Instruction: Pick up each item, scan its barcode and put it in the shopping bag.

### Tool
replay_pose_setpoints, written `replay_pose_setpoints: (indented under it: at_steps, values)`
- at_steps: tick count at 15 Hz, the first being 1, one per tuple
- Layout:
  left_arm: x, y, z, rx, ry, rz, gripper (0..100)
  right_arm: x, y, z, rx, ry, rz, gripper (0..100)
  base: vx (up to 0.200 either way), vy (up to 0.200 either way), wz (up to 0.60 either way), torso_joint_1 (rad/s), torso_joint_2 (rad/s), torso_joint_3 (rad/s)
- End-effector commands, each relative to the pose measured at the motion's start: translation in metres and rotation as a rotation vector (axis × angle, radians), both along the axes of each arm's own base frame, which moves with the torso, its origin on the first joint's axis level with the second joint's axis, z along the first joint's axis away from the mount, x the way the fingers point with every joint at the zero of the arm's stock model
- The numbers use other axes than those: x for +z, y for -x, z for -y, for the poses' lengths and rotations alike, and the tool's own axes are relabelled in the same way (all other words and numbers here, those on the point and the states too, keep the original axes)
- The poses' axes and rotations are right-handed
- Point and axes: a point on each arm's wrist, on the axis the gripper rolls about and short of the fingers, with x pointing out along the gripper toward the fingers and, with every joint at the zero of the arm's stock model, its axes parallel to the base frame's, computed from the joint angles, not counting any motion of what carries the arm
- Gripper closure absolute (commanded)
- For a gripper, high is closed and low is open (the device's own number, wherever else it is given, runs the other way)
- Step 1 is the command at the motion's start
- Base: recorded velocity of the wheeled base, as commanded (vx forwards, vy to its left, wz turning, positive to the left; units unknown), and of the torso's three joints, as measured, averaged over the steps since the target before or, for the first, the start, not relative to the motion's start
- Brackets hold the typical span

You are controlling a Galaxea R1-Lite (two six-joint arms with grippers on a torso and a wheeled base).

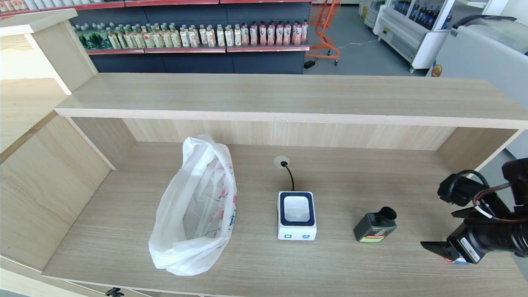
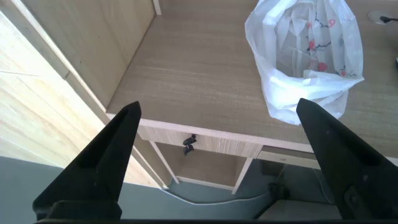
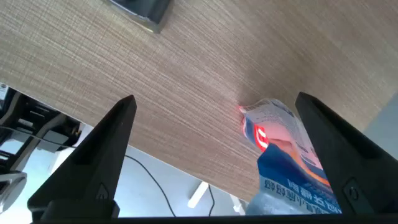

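Note:
A white plastic shopping bag [image 1: 194, 210] lies open-mouthed on the left of the wooden counter [image 1: 330, 264]; it also shows as the bag [image 2: 305, 56]. A white barcode scanner [image 1: 297, 215] with a dark blue rim sits mid-counter. A dark bottle [image 1: 374, 226] lies to its right. My right gripper [image 1: 449, 231] hovers open over a blue, white and red packet [image 3: 283, 149] at the counter's front right corner, the packet [image 1: 456, 260] peeking out below it. My left gripper [image 2: 217, 162] is open and holds nothing, off the counter's front left edge.
A black cable [image 1: 288, 173] runs from the scanner to a hole in the counter. Wooden walls [image 1: 53, 181] enclose the counter on the left, back and right, with a raised ledge [image 1: 288, 99] behind. A dark object [image 3: 140, 9] lies beyond the packet.

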Motion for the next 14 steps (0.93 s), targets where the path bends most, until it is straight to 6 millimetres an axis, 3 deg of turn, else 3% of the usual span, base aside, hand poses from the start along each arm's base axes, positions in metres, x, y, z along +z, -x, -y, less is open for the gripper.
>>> replay_pose_setpoints:
  at_steps: [1, 8, 14]
  values:
    - [0.000, 0.000, 0.000, 0.001, 0.000, 0.000, 0, -0.020, -0.011, -0.006, 0.051, -0.012, -0.078, 0, 0.000, 0.000, 0.00, 0.000, 0.00, 0.000]
    - [0.000, 0.000, 0.000, 0.001, 0.000, 0.000, 0, -0.051, -0.043, -0.021, 0.287, -0.084, -0.054, 0, 0.000, 0.000, 0.00, 0.000, 0.00, 0.000]
    - [0.000, 0.000, 0.000, 0.001, 0.000, 0.000, 0, -0.059, -0.064, -0.036, 0.370, -0.110, 0.025, 0, 0.000, 0.000, 0.00, 0.000, 0.00, 0.000]
